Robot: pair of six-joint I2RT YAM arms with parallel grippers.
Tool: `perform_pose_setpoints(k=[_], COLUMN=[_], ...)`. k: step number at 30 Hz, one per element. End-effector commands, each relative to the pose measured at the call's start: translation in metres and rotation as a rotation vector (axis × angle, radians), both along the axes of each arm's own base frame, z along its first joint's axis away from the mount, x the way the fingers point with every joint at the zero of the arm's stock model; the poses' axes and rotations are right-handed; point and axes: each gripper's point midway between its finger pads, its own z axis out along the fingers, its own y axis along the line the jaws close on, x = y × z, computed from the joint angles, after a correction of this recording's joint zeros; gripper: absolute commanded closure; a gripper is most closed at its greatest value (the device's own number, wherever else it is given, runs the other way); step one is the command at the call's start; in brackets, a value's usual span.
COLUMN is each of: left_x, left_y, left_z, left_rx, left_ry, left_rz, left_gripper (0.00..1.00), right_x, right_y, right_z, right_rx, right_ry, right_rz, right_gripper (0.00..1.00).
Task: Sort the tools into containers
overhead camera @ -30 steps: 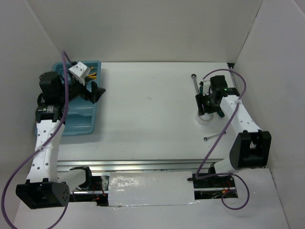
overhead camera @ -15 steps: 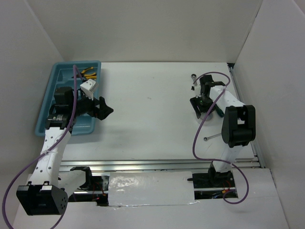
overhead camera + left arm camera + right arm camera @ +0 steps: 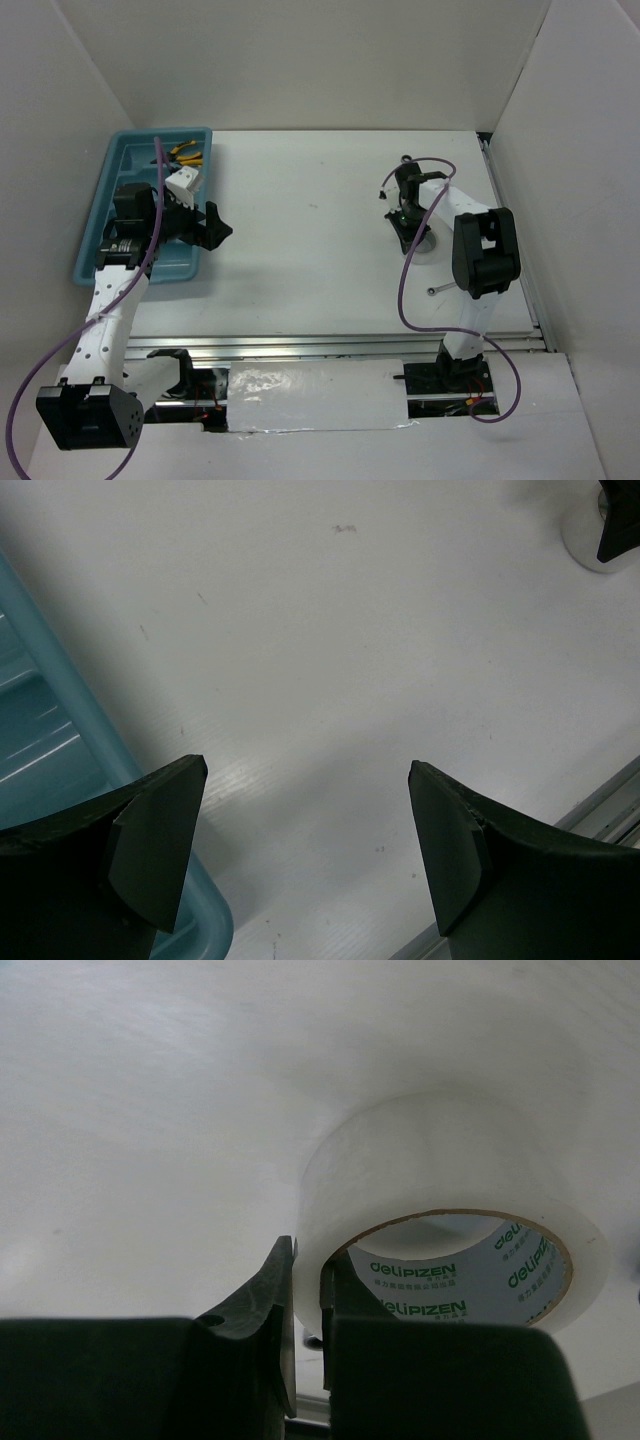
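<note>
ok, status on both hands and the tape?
Left hand open, empty, by the tray edge. Right hand shut on tape ring wall. Pliers in tray. Nothing blocking.

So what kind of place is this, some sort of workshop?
Probably a robotics test bench, not a real workshop: white panels box in a white table, two robot arms stand at its edge, and a blue tray holds pliers.

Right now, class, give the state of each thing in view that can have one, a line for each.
left hand, open, empty.
right hand, shut on the tape ring's wall.
tape ring, gripped by its wall.
tray, holding pliers at its far end.
pliers, lying in the tray.
wrench, loose on the table.
</note>
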Motion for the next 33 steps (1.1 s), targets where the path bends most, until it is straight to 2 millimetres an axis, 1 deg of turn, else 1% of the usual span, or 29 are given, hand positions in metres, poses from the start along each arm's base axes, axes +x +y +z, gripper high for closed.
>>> perform_pose_setpoints(k=[1,2,3,5,6,7,9,10,11,12,13,15,16,18,20,21,22,23,24,25,26,27,28,29,30,31,32,33], left_x=[0.0,0.0,0.001,0.005,0.006,0.01,0.014,0.018,0.018,0.022,0.02,0.025,0.025,0.023,0.02,0.018,0.017,0.014,0.013,0.011,0.009,0.008,0.007,0.004,0.005,0.004,0.004,0.005], left_y=[0.002,0.002,0.003,0.007,0.009,0.011,0.019,0.023,0.03,0.035,0.04,0.054,0.059,0.069,0.073,0.071,0.071,0.069,0.067,0.066,0.065,0.063,0.063,0.063,0.06,0.059,0.056,0.054], left_z=[0.01,0.01,0.01,0.011,0.013,0.014,0.01,0.01,0.004,0.004,-0.002,-0.004,-0.006,-0.01,-0.012,-0.013,-0.014,-0.018,-0.018,-0.021,-0.024,-0.025,-0.027,-0.031,-0.03,-0.034,-0.034,-0.035], left_rx=[-0.006,-0.02,-0.026,-0.053,-0.064,-0.088,-0.085,-0.077,-0.067,-0.066,-0.057,-0.051,-0.059,-0.066,-0.081,-0.082,-0.077,-0.078,-0.081,-0.088,-0.108,-0.121,-0.136,-0.153,-0.192,-0.212,-0.239,-0.253], left_ry=[-0.064,-0.061,-0.061,-0.054,-0.052,-0.033,-0.005,0.01,0.048,0.065,0.102,0.135,0.159,0.188,0.202,0.204,0.207,0.215,0.213,0.22,0.227,0.229,0.229,0.235,0.234,0.241,0.253,0.254], left_rz=[-0.001,0.005,0.01,0.036,0.052,0.081,0.128,0.145,0.187,0.213,0.244,0.331,0.373,0.42,0.443,0.434,0.431,0.42,0.413,0.41,0.418,0.418,0.421,0.427,0.43,0.435,0.445,0.441], left_gripper=[0.04,0.04,0.05,0.05,0.05,0.05,0.05,0.04,0.04,0.03,0.03,0.03,0.03,0.01,0.01,0.01,0.01,0.01,0.01,0.01,0.01,0.01,0.01,0.01,0.01,0.01,0.02,0.03], right_x=[-0.005,-0.01,-0.023,-0.037,-0.054,-0.058,-0.07,-0.08,-0.087,-0.091,-0.101,-0.106,-0.114,-0.117,-0.122,-0.12,-0.117,-0.115,-0.112,-0.109,-0.106,-0.107,-0.106,-0.108,-0.107,-0.107,-0.102,-0.101], right_y=[0.047,0.062,0.091,0.121,0.148,0.162,0.182,0.203,0.21,0.216,0.229,0.24,0.249,0.26,0.267,0.271,0.273,0.272,0.273,0.274,0.278,0.28,0.282,0.282,0.285,0.284,0.277,0.272], right_z=[0.042,0.058,0.063,0.082,0.086,0.089,0.087,0.084,0.073,0.067,0.054,0.041,0.028,0.022,0.014,0.013,0.011,0.01,0.011,0.017,0.032,0.041,0.051,0.062,0.089,0.103,0.133,0.148], right_rx=[0.081,0.107,0.122,0.142,0.149,0.154,0.139,0.139,0.118,0.084,0.044,-0.013,-0.03,-0.039,-0.057,-0.063,-0.089,-0.102,-0.109,-0.108,-0.088,-0.071,-0.054,-0.041,0.009,0.034,0.088,0.138], right_ry=[-0.067,-0.104,-0.109,-0.16,-0.169,-0.198,-0.223,-0.251,-0.238,-0.244,-0.236,-0.238,-0.219,-0.22,-0.215,-0.229,-0.241,-0.246,-0.252,-0.273,-0.31,-0.329,-0.352,-0.365,-0.419,-0.441,-0.5,-0.517], right_rz=[0.118,0.163,0.261,0.372,0.468,0.516,0.615,0.692,0.734,0.782,0.843,0.901,0.943,0.98,1.017,1.019,1.019,1.012,1.005,0.988,0.974,0.954,0.942,0.929,0.884,0.854,0.796,0.74], right_gripper=[1.0,1.0,1.0,1.0,1.0,1.0,1.0,1.0,1.0,1.0,0.99,0.98,0.97,0.95,0.87,0.82,0.69,0.62,0.5,0.44,0.27,0.24,0.14,0.1,0.09,0.09,0.05,0.04])
